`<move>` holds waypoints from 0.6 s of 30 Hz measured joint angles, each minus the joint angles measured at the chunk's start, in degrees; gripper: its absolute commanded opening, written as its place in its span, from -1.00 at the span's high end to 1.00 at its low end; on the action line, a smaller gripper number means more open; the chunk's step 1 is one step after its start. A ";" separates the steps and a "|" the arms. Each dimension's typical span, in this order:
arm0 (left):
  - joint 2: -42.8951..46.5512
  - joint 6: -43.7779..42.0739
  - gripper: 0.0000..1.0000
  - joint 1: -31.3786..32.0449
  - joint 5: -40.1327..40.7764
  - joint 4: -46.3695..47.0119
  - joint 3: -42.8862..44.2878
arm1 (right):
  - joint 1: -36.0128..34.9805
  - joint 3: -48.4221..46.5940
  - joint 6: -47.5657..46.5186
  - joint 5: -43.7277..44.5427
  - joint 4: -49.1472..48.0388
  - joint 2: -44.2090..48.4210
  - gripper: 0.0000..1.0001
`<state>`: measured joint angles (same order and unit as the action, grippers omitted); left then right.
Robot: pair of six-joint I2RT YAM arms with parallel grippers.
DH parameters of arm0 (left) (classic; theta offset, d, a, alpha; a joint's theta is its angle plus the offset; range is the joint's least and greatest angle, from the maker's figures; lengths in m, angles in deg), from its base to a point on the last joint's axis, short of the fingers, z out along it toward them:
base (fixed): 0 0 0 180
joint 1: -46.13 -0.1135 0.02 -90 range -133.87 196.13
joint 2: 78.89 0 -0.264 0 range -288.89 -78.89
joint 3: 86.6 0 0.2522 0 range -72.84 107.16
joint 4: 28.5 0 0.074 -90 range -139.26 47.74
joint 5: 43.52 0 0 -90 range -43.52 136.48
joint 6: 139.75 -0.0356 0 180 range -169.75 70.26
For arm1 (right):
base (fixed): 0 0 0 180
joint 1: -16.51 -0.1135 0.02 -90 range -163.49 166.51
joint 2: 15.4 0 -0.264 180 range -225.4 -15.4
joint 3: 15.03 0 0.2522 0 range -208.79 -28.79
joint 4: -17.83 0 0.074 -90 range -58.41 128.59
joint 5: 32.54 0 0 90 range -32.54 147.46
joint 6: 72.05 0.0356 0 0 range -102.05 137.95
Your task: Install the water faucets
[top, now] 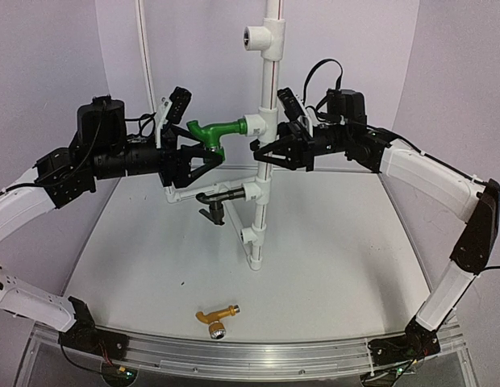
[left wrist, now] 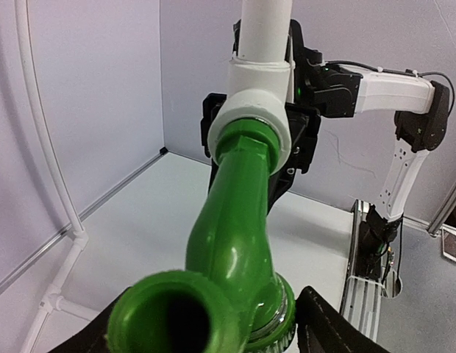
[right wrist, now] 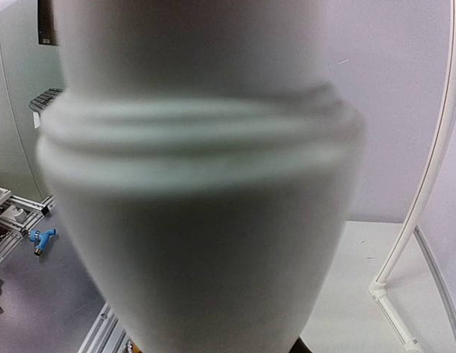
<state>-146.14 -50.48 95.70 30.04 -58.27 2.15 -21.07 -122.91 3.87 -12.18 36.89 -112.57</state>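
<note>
Glossy green faucet (left wrist: 235, 220), spout curved, sits seated in the white tee (left wrist: 261, 103).

A white pipe (right wrist: 198, 235) fills most of the view, so close that it is blurred, and a ridged collar (right wrist: 198, 136) bands it. To its right a thin white tube (right wrist: 433, 169) runs down to a joint (right wrist: 379, 289) on the white bench (right wrist: 353, 272). At far left a small blue object (right wrist: 43, 239) lies on the grey floor (right wrist: 37, 294), near metal rails (right wrist: 22, 202).
</note>
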 measured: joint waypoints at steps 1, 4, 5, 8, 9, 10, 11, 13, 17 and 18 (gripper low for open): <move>-0.36 -0.53 -0.26 -0.14 -0.71 0.42 0.03 | 0.01 0.00 0.01 0.01 -0.01 0.00 1.00; -0.92 -2.01 -0.07 -0.52 -2.36 1.44 0.03 | 0.07 0.00 0.04 -0.01 -0.02 0.00 1.00; -1.02 -2.37 -0.02 -0.67 -2.82 1.70 0.03 | 0.07 0.00 0.04 -0.02 -0.02 0.00 1.00; -1.13 -4.08 0.15 -0.92 -4.09 2.25 0.02 | 0.07 0.00 0.19 0.14 -0.10 0.00 1.00; -1.13 -4.69 0.20 -0.92 -4.34 2.53 -0.01 | 0.07 0.00 0.27 0.20 -0.14 0.00 1.00; -1.14 -5.41 0.25 -0.92 -4.41 2.66 -0.02 | 0.07 0.00 0.31 0.23 -0.18 0.00 1.00; -1.13 -5.97 0.29 -0.94 -4.14 2.80 -0.05 | 0.07 0.00 0.34 0.21 -0.19 0.00 1.00; -1.17 -6.89 0.37 -1.13 -3.65 3.35 -0.22 | 0.07 0.02 0.35 0.24 -0.25 0.00 1.00; -1.08 -8.49 0.28 -1.14 -2.98 5.03 -1.18 | 0.11 0.02 0.43 0.34 -0.26 0.00 1.00; -1.03 -8.79 0.22 -1.14 -2.89 5.33 -1.35 | 0.13 0.02 0.43 0.33 -0.28 0.00 1.00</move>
<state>-147.17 -59.26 94.56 27.15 -52.94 0.81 -20.95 -122.89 4.30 -11.86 36.61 -112.57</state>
